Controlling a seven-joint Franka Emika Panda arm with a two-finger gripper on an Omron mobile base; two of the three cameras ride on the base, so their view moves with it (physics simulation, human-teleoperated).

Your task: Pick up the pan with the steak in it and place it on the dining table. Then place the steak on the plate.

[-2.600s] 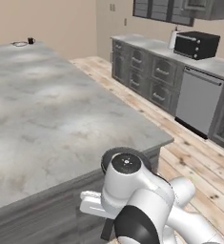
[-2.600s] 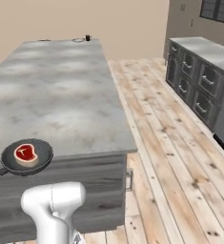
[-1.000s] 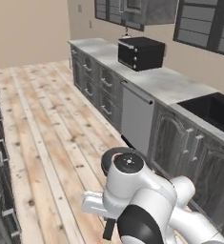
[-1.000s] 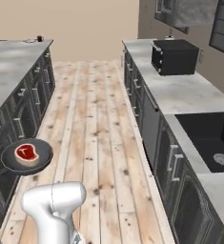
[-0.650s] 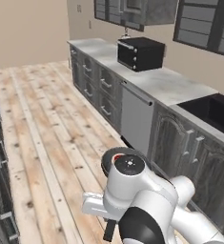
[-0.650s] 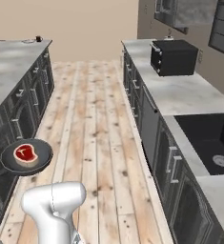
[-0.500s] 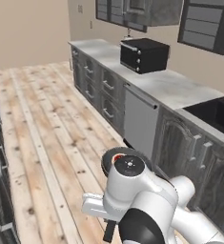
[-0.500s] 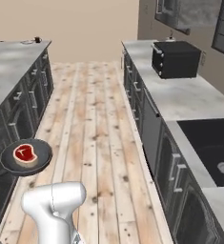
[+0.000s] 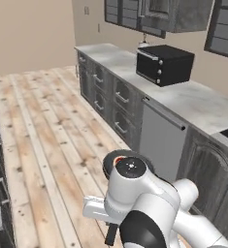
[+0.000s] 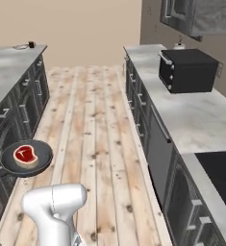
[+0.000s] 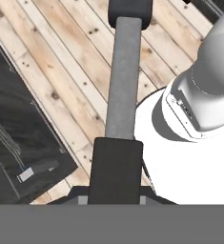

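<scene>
The black pan [image 10: 27,157] hangs in the air over the wooden floor, level, with the red steak [image 10: 25,154] lying in its middle. In the left base view a slice of the pan's rim [image 9: 113,160] peeks out behind my white arm. In the hand view my gripper [image 11: 116,198] is shut on the pan's long handle [image 11: 123,81], which runs straight up the picture. The dining table [image 10: 8,65] with its grey marbled top stands at the left of the right base view. At its far end lies a flat pale thing that may be the plate [image 10: 20,47].
A long grey counter [image 10: 182,110] with dark cabinets runs along the right, carrying a black microwave [image 10: 186,71]. A dark sink or hob [image 10: 220,173] is set into it near me. Wooden floor [image 10: 95,129] forms an aisle between table and counter. A small dark mug [image 10: 31,44] stands beside the pale thing.
The whole picture has shifted, so the base has moved: the counter and microwave show larger and nearer. The pan with the steak keeps its place relative to my arm.
</scene>
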